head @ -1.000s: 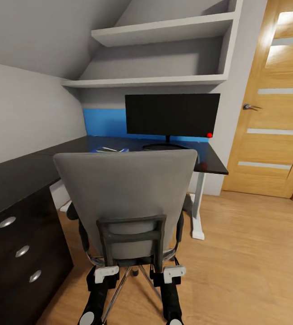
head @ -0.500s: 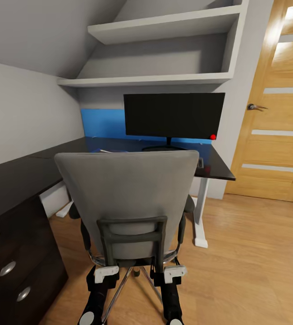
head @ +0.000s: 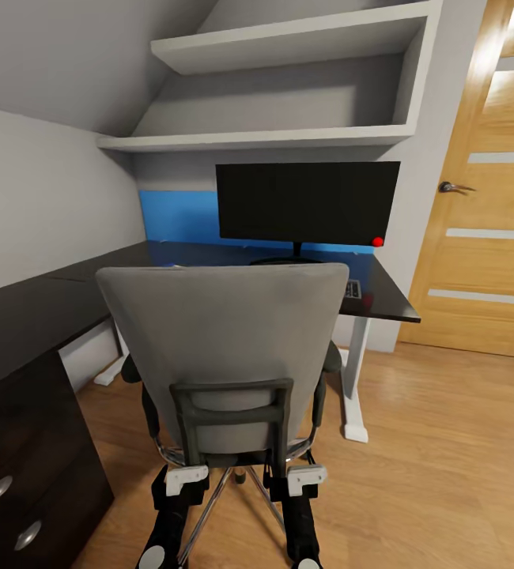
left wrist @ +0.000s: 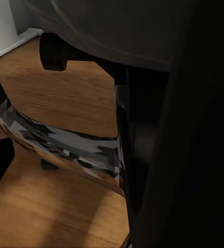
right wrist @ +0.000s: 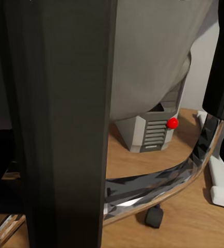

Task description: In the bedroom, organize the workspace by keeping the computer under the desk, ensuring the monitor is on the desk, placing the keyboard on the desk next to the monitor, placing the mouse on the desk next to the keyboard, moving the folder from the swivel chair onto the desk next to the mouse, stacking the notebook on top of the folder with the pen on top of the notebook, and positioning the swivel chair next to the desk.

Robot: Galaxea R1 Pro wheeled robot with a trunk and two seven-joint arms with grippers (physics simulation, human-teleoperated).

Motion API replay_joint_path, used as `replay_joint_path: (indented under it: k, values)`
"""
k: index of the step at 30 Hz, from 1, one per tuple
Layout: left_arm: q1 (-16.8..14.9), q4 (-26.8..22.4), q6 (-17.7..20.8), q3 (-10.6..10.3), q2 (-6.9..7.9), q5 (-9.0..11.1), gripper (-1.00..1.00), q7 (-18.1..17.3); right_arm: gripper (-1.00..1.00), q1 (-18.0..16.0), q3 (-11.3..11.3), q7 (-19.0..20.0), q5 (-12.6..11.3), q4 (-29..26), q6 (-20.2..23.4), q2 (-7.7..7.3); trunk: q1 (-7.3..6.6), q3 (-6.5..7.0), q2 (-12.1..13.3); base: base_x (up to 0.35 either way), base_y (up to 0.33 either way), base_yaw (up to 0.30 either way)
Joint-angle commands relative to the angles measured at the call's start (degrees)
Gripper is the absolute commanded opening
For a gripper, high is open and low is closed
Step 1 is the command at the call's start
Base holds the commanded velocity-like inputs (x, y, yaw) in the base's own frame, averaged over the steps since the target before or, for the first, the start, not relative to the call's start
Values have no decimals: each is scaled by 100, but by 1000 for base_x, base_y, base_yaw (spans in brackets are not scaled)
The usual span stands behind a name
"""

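The swivel chair (head: 225, 332) stands right in front of me, its grey back toward me, facing the black desk (head: 383, 304). The wide black monitor (head: 304, 201) stands on the desk, and an end of the keyboard (head: 353, 289) shows past the chair back. My left gripper (head: 184, 478) and right gripper (head: 298, 478) are low behind the chair, each open at an upright of its dark back bracket (right wrist: 60, 129). The chair's chrome base (left wrist: 65, 147) curves close by. The silver-grey computer (right wrist: 150, 132) with its red light stands on the floor beyond the chair. The seat is hidden.
A dark drawer cabinet (head: 20, 466) runs along the left, close to the chair. The desk's white leg (head: 355, 371) stands right of the chair. White wall shelves (head: 273, 138) hang above the monitor. An oak door (head: 486, 197) is at the right, with open wood floor (head: 447, 458) before it.
The view has shifted forward and right while the chair keeps its place in it: the chair and I have come closer to the desk. Flat things seen on the desk are now hidden.
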Motion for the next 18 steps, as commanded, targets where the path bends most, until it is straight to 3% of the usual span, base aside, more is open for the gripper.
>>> replay_joint_path:
  k: [1, 11, 18]
  values:
    - [-5, 3, -30, -26, 6, 66, 100, 36, 100, -10, 30, -36, -47, 10, -37, 0, -1, -5, -2, 11, 0, 0]
    - [-5, 3, -30, -28, 8, 68, 100, 36, 100, -9, 30, -36, -45, 10, -37, 0, -1, -5, -2, 179, 0, 0]
    - [-5, 3, -30, -27, 8, 68, 100, 36, 100, -8, 30, -36, -45, 10, -37, 0, -1, -5, -2, 50, 0, 0]
